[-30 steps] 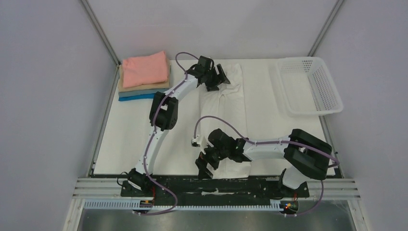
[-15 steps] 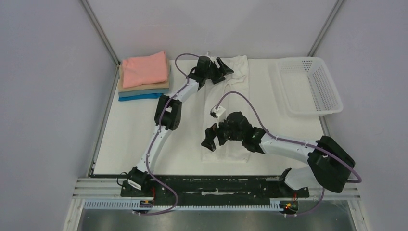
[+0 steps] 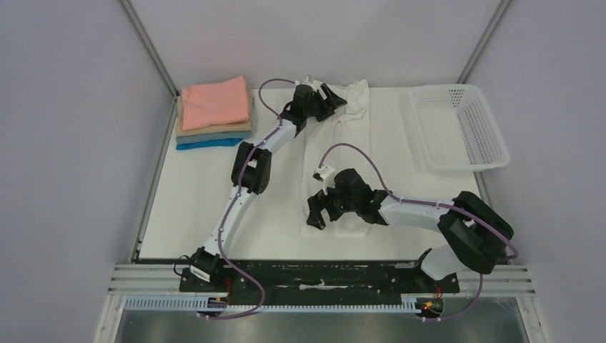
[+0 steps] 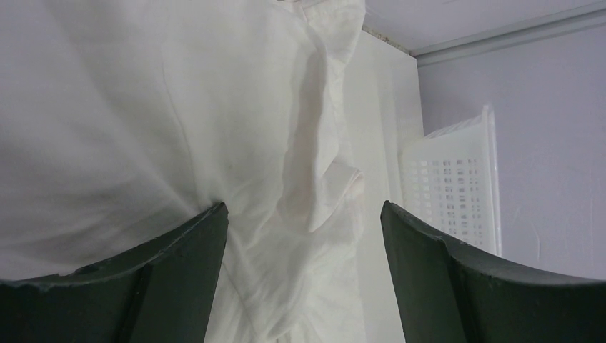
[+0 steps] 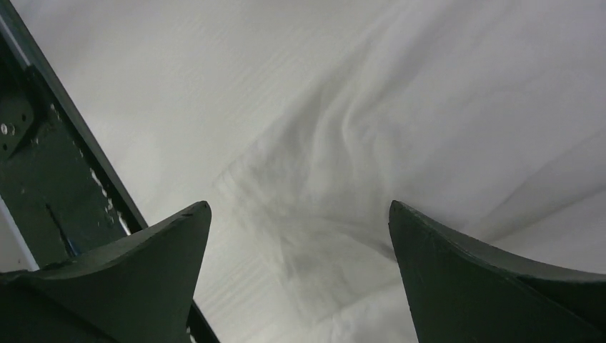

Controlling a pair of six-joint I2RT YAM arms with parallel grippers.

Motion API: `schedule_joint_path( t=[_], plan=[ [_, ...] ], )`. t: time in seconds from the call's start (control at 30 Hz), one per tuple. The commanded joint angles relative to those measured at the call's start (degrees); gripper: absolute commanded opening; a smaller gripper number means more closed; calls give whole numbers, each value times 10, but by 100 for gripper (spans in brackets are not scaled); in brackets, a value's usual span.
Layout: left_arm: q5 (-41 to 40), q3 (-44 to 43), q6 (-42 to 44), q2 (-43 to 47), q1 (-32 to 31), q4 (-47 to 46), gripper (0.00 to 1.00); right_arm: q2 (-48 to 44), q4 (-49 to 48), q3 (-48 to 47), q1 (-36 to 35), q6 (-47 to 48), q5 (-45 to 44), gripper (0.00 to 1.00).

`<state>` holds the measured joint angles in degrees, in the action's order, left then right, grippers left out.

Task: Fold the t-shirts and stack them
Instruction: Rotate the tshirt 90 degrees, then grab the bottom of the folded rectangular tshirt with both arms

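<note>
White t-shirt (image 3: 334, 146): lying long, far edge to near edge, mid-worktop.
Left gripper (image 3: 337, 100): fingers apart over shirt's far end.
Right gripper (image 3: 319, 211): fingers apart over near hem corner.
Folded t-shirt stack (image 3: 214, 103): far-left corner.
Mesh basket (image 3: 462, 127): far-right corner.

White surface (image 3: 193, 207): a white t-shirt (image 3: 336, 132) stretched out down the middle, folded stack (image 3: 214, 114) in the far-left corner, mesh basket (image 3: 464, 128) far right.

**White Links, Black Joints, Lilac Cables**

The left arm (image 3: 227, 211) and right arm (image 3: 414, 211) share slim white links between bulky black joint housings. A lilac cable (image 3: 345, 145) loops along each. The left pincer (image 4: 304, 207) and right pincer (image 5: 300, 207) each carry two dark, matte, curved fingers (image 4: 171, 279).
</note>
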<state>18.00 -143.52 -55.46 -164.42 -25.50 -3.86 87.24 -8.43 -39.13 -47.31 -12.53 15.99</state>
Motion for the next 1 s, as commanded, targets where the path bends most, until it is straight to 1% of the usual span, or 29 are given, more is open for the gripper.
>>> schedule_joint_path(
  t=[0.0, 0.07, 0.13, 0.2, 0.27, 0.4, 0.47, 0.53, 0.63, 0.67, 0.73, 0.77, 0.8, 0.87, 0.9, 0.97],
  plan=[
    [-31, -15, 46, -6, 5, 18, 86, -100, 61, 86, -16, -16, 28, 98],
    [-32, -15, 59, 1, 5, 32, 86, -163, 95, 119, -34, -18, 27, 98],
    [-27, -11, 71, 16, 4, 43, 86, -222, 134, 138, -47, -26, 1, 98],
    [-11, -2, 73, 39, 4, 54, 86, -277, 160, 150, -49, -31, -36, 98],
    [5, 8, 82, 72, 1, 61, 86, -321, 173, 159, -49, -43, -100, 98],
    [26, 21, 150, 181, -19, 125, 86, -366, 195, 156, -46, -77, -203, 98],
    [24, 65, 200, 257, -32, 159, 86, -377, 209, 154, -37, -103, -244, 98],
    [-7, 137, 240, 344, -45, 206, 86, -383, 225, 153, -25, -121, -272, 98],
    [-70, 307, 277, 493, -70, 251, 86, -393, 253, 156, -8, -138, -322, 98],
    [-102, 382, 284, 538, -81, 249, 86, -399, 256, 159, -5, -141, -334, 98],
    [-160, 539, 287, 640, -106, 216, 85, -411, 256, 168, 0, -151, -349, 98],
    [-177, 610, 278, 694, -121, 189, 85, -415, 255, 175, 2, -158, -351, 98],
    [-198, 693, 258, 738, -133, 156, 85, -420, 255, 182, 6, -165, -354, 98],
    [-220, 832, 214, 835, -161, 107, 86, -427, 257, 195, 13, -175, -353, 98],
    [-248, 887, 193, 867, -182, 97, 86, -431, 255, 203, 15, -177, -348, 98],
    [-301, 960, 166, 918, -232, 101, 88, -435, 246, 216, 16, -177, -325, 94]
  ],
)
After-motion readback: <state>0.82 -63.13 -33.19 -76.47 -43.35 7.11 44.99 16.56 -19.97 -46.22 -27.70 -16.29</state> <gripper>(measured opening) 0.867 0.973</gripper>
